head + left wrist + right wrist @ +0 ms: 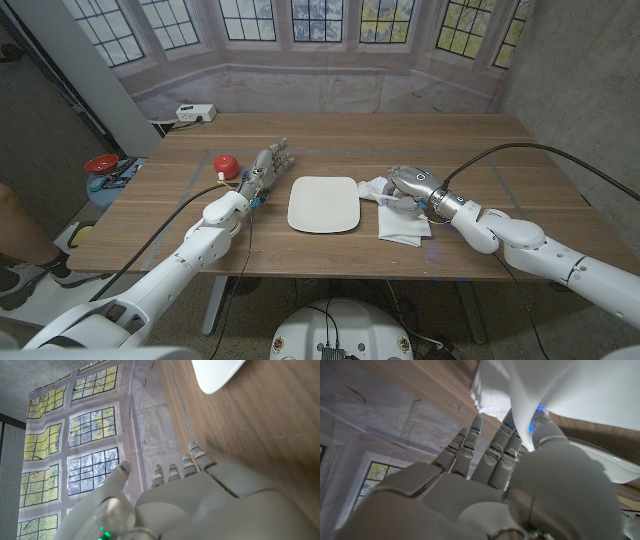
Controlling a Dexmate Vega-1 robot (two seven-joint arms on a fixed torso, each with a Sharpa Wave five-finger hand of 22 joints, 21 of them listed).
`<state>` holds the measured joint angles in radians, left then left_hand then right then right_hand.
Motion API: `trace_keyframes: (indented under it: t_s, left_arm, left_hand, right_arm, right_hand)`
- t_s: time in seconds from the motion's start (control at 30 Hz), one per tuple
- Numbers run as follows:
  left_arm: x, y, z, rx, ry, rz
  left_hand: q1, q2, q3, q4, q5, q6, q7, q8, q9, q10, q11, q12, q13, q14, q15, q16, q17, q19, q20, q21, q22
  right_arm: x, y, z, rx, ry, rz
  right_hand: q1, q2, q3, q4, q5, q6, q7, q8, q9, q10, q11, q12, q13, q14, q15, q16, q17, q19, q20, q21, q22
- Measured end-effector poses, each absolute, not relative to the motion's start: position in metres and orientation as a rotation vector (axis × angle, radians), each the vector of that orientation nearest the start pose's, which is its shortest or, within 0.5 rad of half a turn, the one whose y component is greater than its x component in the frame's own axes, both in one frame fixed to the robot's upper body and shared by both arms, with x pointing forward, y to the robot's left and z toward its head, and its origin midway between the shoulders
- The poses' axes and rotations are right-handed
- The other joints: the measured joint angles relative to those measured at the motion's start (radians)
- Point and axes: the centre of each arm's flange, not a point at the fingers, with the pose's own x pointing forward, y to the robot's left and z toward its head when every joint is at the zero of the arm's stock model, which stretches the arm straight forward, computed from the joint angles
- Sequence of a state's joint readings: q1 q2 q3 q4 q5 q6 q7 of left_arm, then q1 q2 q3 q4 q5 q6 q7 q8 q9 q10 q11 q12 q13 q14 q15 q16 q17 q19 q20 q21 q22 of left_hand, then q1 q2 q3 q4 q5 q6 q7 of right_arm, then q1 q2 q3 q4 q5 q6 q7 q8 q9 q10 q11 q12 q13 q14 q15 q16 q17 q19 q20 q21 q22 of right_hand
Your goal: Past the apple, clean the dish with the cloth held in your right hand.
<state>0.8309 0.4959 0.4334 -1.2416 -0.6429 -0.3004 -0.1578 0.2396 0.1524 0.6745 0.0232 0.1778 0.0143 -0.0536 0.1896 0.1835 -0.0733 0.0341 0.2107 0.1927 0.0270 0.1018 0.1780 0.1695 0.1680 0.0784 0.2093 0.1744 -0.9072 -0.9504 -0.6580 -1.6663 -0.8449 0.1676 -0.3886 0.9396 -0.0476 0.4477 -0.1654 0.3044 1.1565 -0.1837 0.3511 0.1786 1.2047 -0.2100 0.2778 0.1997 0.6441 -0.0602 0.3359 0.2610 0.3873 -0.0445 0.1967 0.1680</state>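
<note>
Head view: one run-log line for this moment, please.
right hand grips cloth | dish untouched | left hand open beside apple

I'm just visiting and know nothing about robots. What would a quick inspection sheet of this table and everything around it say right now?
Surface: wooden table, bare wood around the items.
Job's things: white dish at the middle; white cloth beside it on the robot's right; red apple beyond the left hand.
Clutter: white power strip at the far left corner.
Hands: left hand holds nothing, fingers apart, between apple and dish; right hand grips the cloth.
Cables: black cable arcs above the right arm; another runs along the left arm.
Surroundings: window-print backdrop behind; red bowl and oddments off the table's left; a person's leg at the left edge.
</note>
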Motion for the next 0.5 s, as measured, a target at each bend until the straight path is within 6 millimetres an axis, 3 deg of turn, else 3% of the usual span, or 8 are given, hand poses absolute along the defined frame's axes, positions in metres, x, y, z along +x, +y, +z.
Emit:
trace_keyframes:
  t_s: [0.5]
  left_arm:
    - [0.6621,0.2615,-0.0586,0.011,-0.531,-0.355]
  left_hand:
    - [0.000,0.000,0.003,-0.003,0.000,0.005,-0.005,0.000,0.000,0.000,0.000,0.000,0.000,0.000,0.000,0.000,0.000,0.000,0.000,0.000,0.000]
  right_arm:
    - [0.5615,-0.2360,-0.0725,-1.679,-1.033,0.052]
  right_hand:
    - [0.032,0.006,-0.019,0.003,-0.004,0.010,0.010,-0.006,0.000,0.042,-0.001,0.004,0.003,0.024,-0.002,0.008,0.006,0.009,-0.002,-0.004,0.000]
